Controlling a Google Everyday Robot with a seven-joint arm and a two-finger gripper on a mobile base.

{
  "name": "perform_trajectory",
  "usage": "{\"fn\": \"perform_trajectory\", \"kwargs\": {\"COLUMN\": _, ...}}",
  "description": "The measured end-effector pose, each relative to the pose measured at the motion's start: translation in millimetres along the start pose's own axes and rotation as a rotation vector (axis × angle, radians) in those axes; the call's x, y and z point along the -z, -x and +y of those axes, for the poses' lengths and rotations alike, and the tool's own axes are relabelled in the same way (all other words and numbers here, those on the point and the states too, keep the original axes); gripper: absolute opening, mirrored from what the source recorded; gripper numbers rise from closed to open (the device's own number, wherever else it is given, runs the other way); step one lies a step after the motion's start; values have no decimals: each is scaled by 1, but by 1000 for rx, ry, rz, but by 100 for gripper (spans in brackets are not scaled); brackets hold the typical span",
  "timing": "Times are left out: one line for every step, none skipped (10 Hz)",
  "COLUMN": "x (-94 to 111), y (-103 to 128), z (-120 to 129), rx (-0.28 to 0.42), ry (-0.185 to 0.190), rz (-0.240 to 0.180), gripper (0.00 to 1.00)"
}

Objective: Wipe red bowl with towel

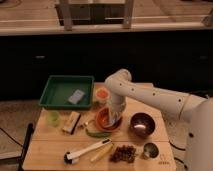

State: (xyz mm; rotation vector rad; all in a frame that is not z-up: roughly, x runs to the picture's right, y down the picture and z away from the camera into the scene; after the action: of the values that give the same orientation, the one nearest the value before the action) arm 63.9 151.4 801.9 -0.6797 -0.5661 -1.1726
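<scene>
At the left of the frame, on the wooden table [44,150], a green tray [59,90] holds a small grey-blue pad [76,96], with a pale green cup [53,118] and a tan block [71,121] just below it. Toward the lower middle lie a white-handled brush [87,150] and a yellowish stick [101,153]. In the centre, below an orange cup [102,93], sits the red bowl [103,120], and the white arm [150,96] bends down from the right so that the gripper [116,120] is inside the bowl's right half. A pale patch under it may be the towel [117,123], though I cannot tell whether the gripper is clamped on it, closed or apart. Right of the bowl are a dark brown bowl [142,124], a dark cluster of small pieces [123,152] and a small metal cup [150,150]. Judging by this, the reach to the bowl is done and wiping looks under way; finishing the sweep around the inside and lifting clear seem to be left
</scene>
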Motion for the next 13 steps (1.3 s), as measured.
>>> {"fn": "perform_trajectory", "kwargs": {"x": 2, "y": -6, "z": -2, "rx": 1, "ry": -57, "rz": -10, "gripper": 0}}
{"fn": "perform_trajectory", "kwargs": {"x": 4, "y": -8, "z": -8, "rx": 9, "ry": -110, "rz": -12, "gripper": 0}}
{"fn": "perform_trajectory", "kwargs": {"x": 5, "y": -9, "z": -14, "rx": 25, "ry": -137, "rz": -16, "gripper": 0}}
{"fn": "perform_trajectory", "kwargs": {"x": 7, "y": -6, "z": -26, "rx": 54, "ry": -166, "rz": -20, "gripper": 0}}
{"fn": "perform_trajectory", "kwargs": {"x": 9, "y": -2, "z": -37, "rx": 85, "ry": -186, "rz": -24, "gripper": 0}}
{"fn": "perform_trajectory", "kwargs": {"x": 10, "y": 2, "z": -43, "rx": 110, "ry": -195, "rz": -29, "gripper": 0}}
{"fn": "perform_trajectory", "kwargs": {"x": 11, "y": 7, "z": -47, "rx": 138, "ry": -201, "rz": -33, "gripper": 0}}
{"fn": "perform_trajectory", "kwargs": {"x": 12, "y": 18, "z": -53, "rx": 184, "ry": -210, "rz": -40, "gripper": 0}}
{"fn": "perform_trajectory", "kwargs": {"x": 13, "y": 27, "z": -53, "rx": 211, "ry": -216, "rz": -47, "gripper": 0}}
{"fn": "perform_trajectory", "kwargs": {"x": 12, "y": 37, "z": -50, "rx": 230, "ry": -218, "rz": -55, "gripper": 0}}
{"fn": "perform_trajectory", "kwargs": {"x": 10, "y": 52, "z": -37, "rx": 248, "ry": -217, "rz": -70, "gripper": 0}}
{"fn": "perform_trajectory", "kwargs": {"x": 9, "y": 54, "z": -29, "rx": 245, "ry": -217, "rz": -74, "gripper": 0}}
{"fn": "perform_trajectory", "kwargs": {"x": 8, "y": 52, "z": -14, "rx": 228, "ry": -219, "rz": -75, "gripper": 0}}
